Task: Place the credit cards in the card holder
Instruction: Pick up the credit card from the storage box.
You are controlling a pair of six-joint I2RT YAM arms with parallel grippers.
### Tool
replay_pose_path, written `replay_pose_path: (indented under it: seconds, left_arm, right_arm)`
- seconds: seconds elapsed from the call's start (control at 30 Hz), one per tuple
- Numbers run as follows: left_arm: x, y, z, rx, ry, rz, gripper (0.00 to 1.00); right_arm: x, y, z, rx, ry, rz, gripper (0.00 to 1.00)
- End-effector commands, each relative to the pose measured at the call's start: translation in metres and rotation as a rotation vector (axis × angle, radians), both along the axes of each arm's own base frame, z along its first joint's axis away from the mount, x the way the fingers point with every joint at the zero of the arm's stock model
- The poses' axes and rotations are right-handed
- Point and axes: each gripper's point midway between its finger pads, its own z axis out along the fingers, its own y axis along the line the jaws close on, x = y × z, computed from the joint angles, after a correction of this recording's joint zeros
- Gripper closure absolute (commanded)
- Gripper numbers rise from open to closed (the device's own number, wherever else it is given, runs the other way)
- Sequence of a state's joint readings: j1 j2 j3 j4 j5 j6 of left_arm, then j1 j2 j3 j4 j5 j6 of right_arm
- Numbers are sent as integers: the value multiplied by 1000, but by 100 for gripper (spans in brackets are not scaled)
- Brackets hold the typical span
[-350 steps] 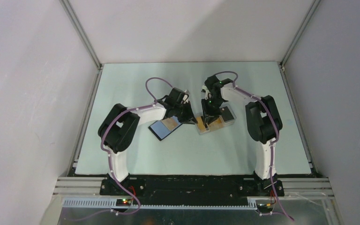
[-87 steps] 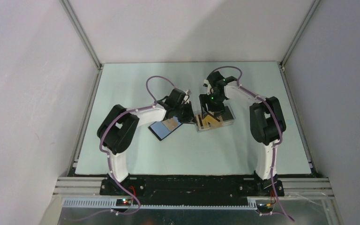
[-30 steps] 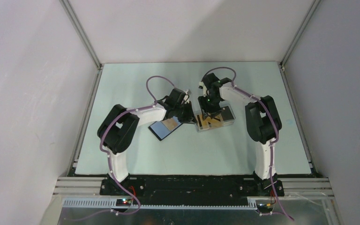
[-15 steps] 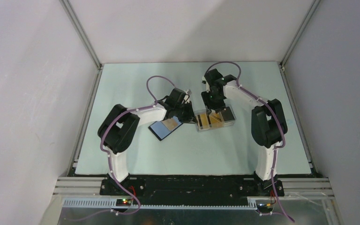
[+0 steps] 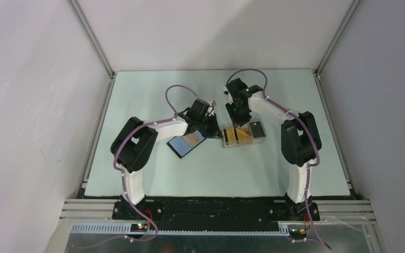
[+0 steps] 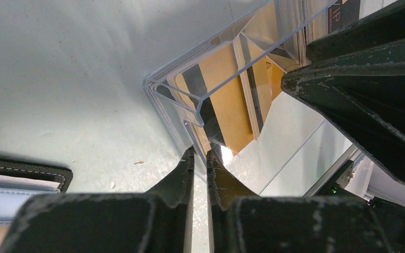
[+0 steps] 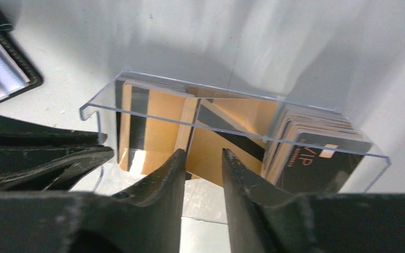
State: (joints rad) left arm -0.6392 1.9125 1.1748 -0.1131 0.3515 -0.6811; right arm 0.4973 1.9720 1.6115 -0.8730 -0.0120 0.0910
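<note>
- Status: early in the task by my read. Every one of the credit cards (image 7: pixel 158 126) I could clearly make out sat in the clear tray (image 7: pixel 92 108), right of centre on the surface (image 5: pixel 190 174).
- Tray contents: orange cards with black stripes lay flat at the left end and the middle, the middle one skewed. A stack fronted by a dark-faced card (image 7: pixel 321 163) leaned at the right end.
- Card holder (image 5: pixel 183 145) lay open just left of the tray, blue lining up. A tan patch showed on its open face. It could have been a card already seated, but I could not tell.
- Left fingers (image 6: pixel 174 184) were almost pressed together at the tray's left end wall, with only a slit between them. It looked like a pinch on that wall to steady the tray, though contact was not fully clear.
- Right fingers (image 7: pixel 155 182) were parted and hung over the middle of the tray, aimed at the skewed orange card. Nothing sat between them and no card was lifted.
- Done: at most one card in, if the tan patch was one.
- Left to do, as I judged it: close on a card, carry it left to the holder, slide it into a pocket, then repeat for the flat cards and the stack.
- Likely snag: the cards were thin and lay flat on the tray floor, so an edge was hard to catch. The tray could also have skidded without the left hold.
</note>
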Motion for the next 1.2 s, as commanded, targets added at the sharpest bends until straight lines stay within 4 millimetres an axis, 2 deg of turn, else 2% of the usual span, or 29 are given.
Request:
replay_pose_path:
  seconds: [0.0, 0.13, 0.2, 0.37, 0.5, 0.63, 0.8, 0.97, 1.07, 1.17]
  left_arm:
    - [-14, 20, -35, 127, 62, -9, 96]
    - [-14, 20, -34, 126, 62, -8, 96]
    - [-14, 20, -34, 127, 62, -8, 96]
    - [-14, 20, -35, 126, 63, -10, 96]
    - [-14, 20, -35, 126, 63, -9, 96]
    - [-13, 20, -34, 124, 60, -8, 96]
    - [-13, 20, -34, 124, 61, -7, 96]
    - [-14, 20, -34, 125, 62, -7, 96]
    - [-13, 20, -33, 124, 60, -6, 96]
    - [-12, 21, -31, 126, 54, 2, 97]
  right_arm:
    - [15, -35, -1, -196, -78, -1, 62]
    - [13, -44, -9, -222, -60, 5, 59]
    - [12, -49, -16, -228, -36, 1, 61]
    - [3, -44, -30, -141, 42, 29, 65]
    - [-2, -44, -32, -77, 90, 26, 66]
    - [-9, -41, -25, -61, 95, 21, 68]
    - [-16, -42, -27, -111, 101, 32, 74]
    - [-18, -47, -34, -172, 117, -8, 92]
    - [-15, -45, -25, -156, 93, -27, 99]
    - [-9, -39, -7, -126, 52, -40, 100]
